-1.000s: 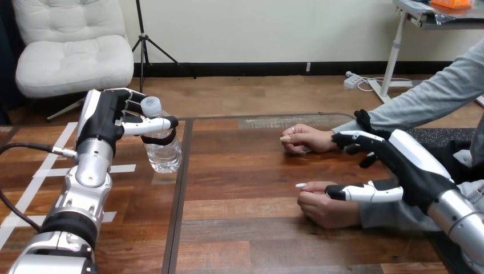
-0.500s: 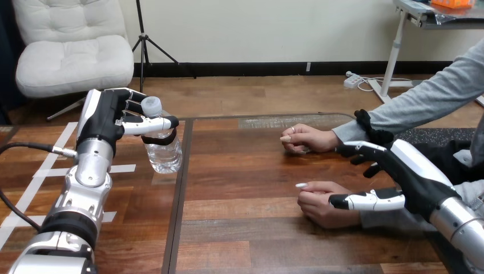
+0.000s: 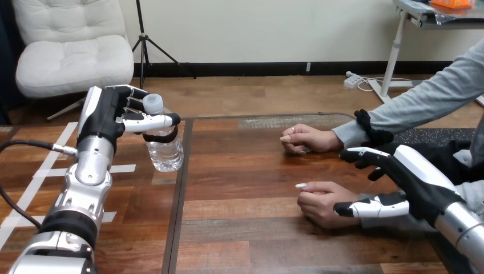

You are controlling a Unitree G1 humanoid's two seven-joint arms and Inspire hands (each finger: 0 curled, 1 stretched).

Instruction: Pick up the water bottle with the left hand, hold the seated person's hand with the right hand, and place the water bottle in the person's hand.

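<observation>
A clear water bottle (image 3: 164, 149) with a white cap stands upright at the table's left. My left hand (image 3: 105, 117) is shut on it, thumb and fingers curled round its neck and shoulder. Whether its base touches the wood I cannot tell. At the right, the person's near hand (image 3: 321, 202) rests as a loose fist on the table, and the person's far hand (image 3: 305, 138) lies beyond it. My right hand (image 3: 422, 182) is open beside the near wrist. Its thumb lies along that wrist and its fingers are spread above the forearm, not curled round it.
The wooden table (image 3: 245, 228) has a seam running front to back just right of the bottle. White tape marks (image 3: 122, 168) lie on its left part. The person's grey-sleeved arm (image 3: 422, 103) reaches in from the upper right.
My right hand has drawn back toward me and lowered, leaving the far wrist and settling beside the near wrist. The left hand with the bottle has edged slightly up and right.
</observation>
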